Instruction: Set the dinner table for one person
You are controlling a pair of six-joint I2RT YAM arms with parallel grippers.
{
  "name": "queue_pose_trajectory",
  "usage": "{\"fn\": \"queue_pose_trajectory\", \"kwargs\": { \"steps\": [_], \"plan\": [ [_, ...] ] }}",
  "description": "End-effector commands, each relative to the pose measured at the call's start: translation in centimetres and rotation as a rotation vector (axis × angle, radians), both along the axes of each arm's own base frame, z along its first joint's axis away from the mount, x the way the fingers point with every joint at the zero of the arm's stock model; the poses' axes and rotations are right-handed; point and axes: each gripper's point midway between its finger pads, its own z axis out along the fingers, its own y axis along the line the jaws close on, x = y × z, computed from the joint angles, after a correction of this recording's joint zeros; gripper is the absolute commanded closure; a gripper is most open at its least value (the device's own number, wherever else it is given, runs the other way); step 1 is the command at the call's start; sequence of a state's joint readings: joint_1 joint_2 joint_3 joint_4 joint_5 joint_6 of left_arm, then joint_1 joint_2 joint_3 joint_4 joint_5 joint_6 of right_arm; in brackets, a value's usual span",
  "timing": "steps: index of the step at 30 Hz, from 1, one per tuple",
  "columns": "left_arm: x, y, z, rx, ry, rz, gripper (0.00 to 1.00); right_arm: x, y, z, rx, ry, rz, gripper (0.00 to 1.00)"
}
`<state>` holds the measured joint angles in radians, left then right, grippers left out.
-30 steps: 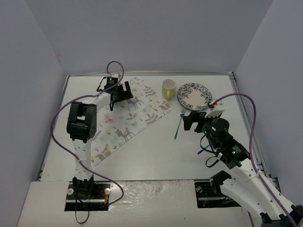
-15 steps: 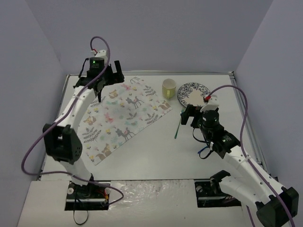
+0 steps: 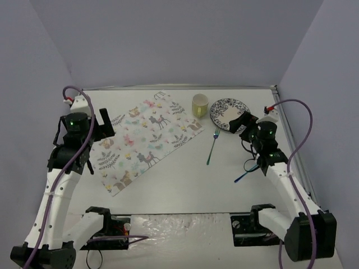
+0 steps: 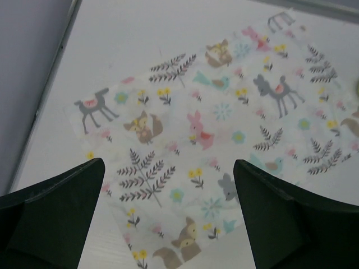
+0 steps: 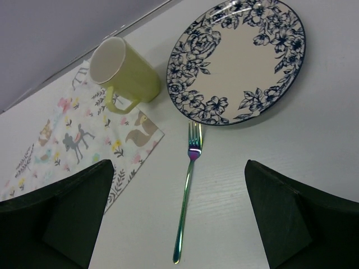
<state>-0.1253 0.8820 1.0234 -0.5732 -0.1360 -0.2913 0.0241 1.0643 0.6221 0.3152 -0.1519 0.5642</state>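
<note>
Where the surface sits: the large matte white rectangular surface [image 3: 179, 185] with a thin metal rim fills the floor of the grey-walled enclosure, with both arm bases at its 6 o'clock edge.
Placemat: a floral animal-print cloth placemat [image 3: 147, 140] lies flat on the left half of the surface, skewed so its long side runs from 7 o'clock to 1 o'clock.
Mug: a pale yellow ceramic mug [image 3: 200, 105] stands upright toward 12 o'clock, just beside the placemat's far right edge. I cannot tell if it touches the cloth.
Plate: a round white plate with a dark blue floral border [image 3: 227, 112] rests flat on the surface just at 3 o'clock of the mug.
Fork: a slim iridescent green-purple metal fork [image 3: 212, 147] lies on the bare surface at 6 o'clock of the plate, its tines pointing toward the plate with a small gap between them.
Blue utensil: a thin blue handle [image 3: 245, 174] lies at 4 o'clock of the fork, partly hidden by the right arm.
Left tool: the left tool [image 4: 168, 165] is released, jaws spread wide with nothing between them, raised over the placemat's 9 o'clock end.
Right tool: the right tool [image 5: 178, 165] is released and empty, raised at 3 o'clock of the plate and looking down on the fork, mug and plate.
</note>
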Motion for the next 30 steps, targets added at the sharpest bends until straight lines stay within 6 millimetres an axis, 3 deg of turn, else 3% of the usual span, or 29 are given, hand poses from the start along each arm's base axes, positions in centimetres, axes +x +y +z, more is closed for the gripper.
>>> {"fn": "queue_pose_trajectory", "kwargs": {
  "steps": [1,4,10,26,30],
  "plan": [
    [-0.5,0.3,-1.5,0.005,-0.015,0.012,0.03,2.3,-1.6,0.9,0.159,-0.108,0.002,0.00],
    [-1.0,0.5,-1.8,0.000,-0.023,0.024,0.03,2.9,-2.7,-1.8,0.200,-0.062,-0.027,0.00],
    [-1.3,0.1,-2.1,-0.014,-0.018,0.001,0.03,4.7,-4.3,-5.1,0.255,-0.028,-0.047,0.03],
    [-1.5,0.0,-1.7,-0.017,-0.037,-0.007,0.03,9.6,-5.5,-11.4,0.391,0.070,-0.098,0.12],
    [-1.5,0.0,-1.6,-0.017,-0.041,-0.009,0.03,10.0,-5.6,-13.1,0.476,0.101,-0.155,0.22]
  ]
}}
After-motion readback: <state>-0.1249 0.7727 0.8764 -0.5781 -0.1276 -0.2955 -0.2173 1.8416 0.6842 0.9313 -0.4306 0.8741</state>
